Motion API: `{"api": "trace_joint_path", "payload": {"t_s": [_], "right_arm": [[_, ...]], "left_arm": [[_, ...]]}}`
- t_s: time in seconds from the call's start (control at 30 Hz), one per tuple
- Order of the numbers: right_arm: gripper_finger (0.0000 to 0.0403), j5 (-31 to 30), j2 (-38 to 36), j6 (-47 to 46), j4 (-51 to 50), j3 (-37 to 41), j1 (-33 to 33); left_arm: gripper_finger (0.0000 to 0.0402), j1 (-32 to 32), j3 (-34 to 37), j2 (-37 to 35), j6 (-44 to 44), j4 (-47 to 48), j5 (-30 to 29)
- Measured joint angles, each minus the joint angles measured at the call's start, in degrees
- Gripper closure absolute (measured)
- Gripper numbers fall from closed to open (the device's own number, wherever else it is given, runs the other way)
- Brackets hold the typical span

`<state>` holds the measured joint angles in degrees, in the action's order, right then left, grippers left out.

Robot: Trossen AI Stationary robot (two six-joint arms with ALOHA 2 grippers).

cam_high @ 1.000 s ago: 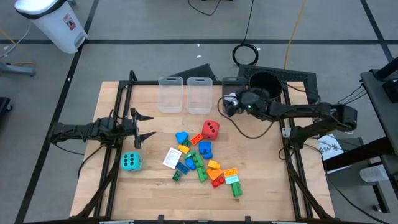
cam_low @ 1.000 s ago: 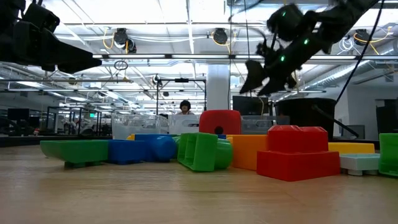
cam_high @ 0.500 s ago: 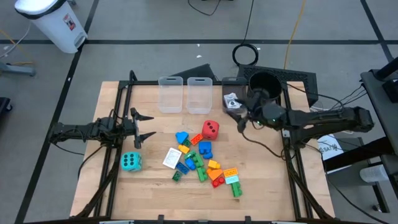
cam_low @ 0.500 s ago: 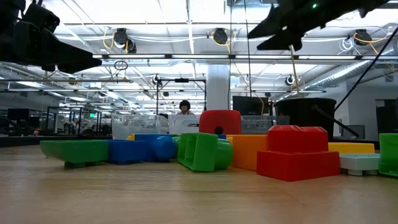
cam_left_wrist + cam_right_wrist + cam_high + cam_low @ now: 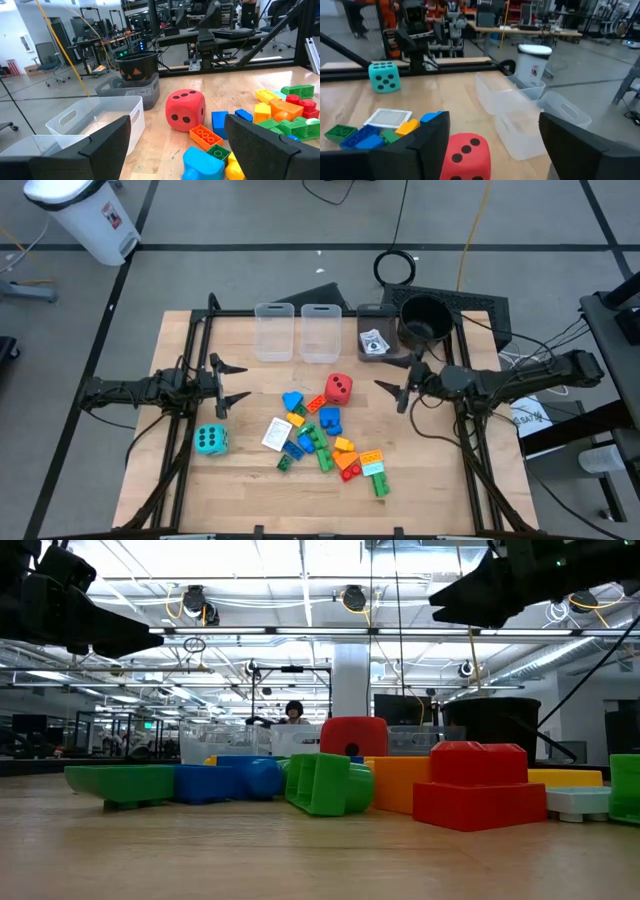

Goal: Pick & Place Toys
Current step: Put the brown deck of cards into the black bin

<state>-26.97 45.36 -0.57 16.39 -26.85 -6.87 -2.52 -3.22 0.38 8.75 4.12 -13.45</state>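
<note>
1. Toys sit in a loose pile around the middle of the tabletop, nearer its front edge: the red die [image 5: 339, 387] lies at the pile's back corner, bricks [image 5: 322, 436] spread from it toward the front, a white card [image 5: 276, 433] lies on the pile's left side, and the teal die [image 5: 210, 440] stands apart toward the left edge.
2. My right gripper [image 5: 391, 392] hangs above the right half of the tabletop, level with the red die and well to its right; its fingers stand apart and hold nothing.
3. My left gripper [image 5: 234, 383] waits by the left edge, fingers spread, empty.
4. I judge the red die to be the nearest pick for my right gripper; my right wrist view has it low and central [image 5: 465, 155].
5. To do this well, I keep the fingers wide, centre them over the die, and come down so one finger passes each flat side before closing.
6. Foam gives, so I close gently and squarely; a skewed bite could roll it into the orange brick [image 5: 313, 403] beside it.
7. Clear bins [image 5: 297, 332] stand along the back edge, a short carry away.
</note>
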Motion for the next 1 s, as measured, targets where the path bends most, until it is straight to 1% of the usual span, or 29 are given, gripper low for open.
{"api": "trace_joint_path", "payload": {"t_s": [0.13,0.37,0.43,0.57,0.63,0.77,0.9,1.0], "right_arm": [[0.0136,0.0,-3.53,1.36,4.81,3.7,0.05],[0.0136,0.65,-12.02,0.01,4.94,6.74,0.02],[0.0136,3.35,-14.64,-0.76,4.58,7.22,0.02],[0.0138,12.14,-19.08,-2.87,5.49,8.65,0.02],[0.0138,15.1,-20.81,-3.73,5.78,9.49,0.0],[0.0138,17.19,-23.7,-4.08,5.63,11.42,0.02],[0.0138,20.75,-27.27,-2.53,5.47,13.66,0.0],[0.0138,21.26,-30.51,-1.55,5.51,15.29,0.02]], "left_arm": [[0.0078,-0.01,0.0,0.0,0.0,-0.01,0.0],[0.0078,0.0,0.0,0.0,0.0,-0.02,0.0],[0.0078,-0.02,0.0,0.0,0.0,-0.02,0.0],[0.0078,-0.02,0.0,0.0,0.0,-0.02,0.0],[0.0078,-0.02,0.0,0.0,0.0,-0.02,0.0],[0.0078,-0.02,0.0,0.0,0.0,-0.02,0.0],[0.0078,0.0,0.0,-0.02,0.0,-0.02,0.0],[0.0078,-0.01,0.0,0.0,0.0,-0.31,0.0]]}}
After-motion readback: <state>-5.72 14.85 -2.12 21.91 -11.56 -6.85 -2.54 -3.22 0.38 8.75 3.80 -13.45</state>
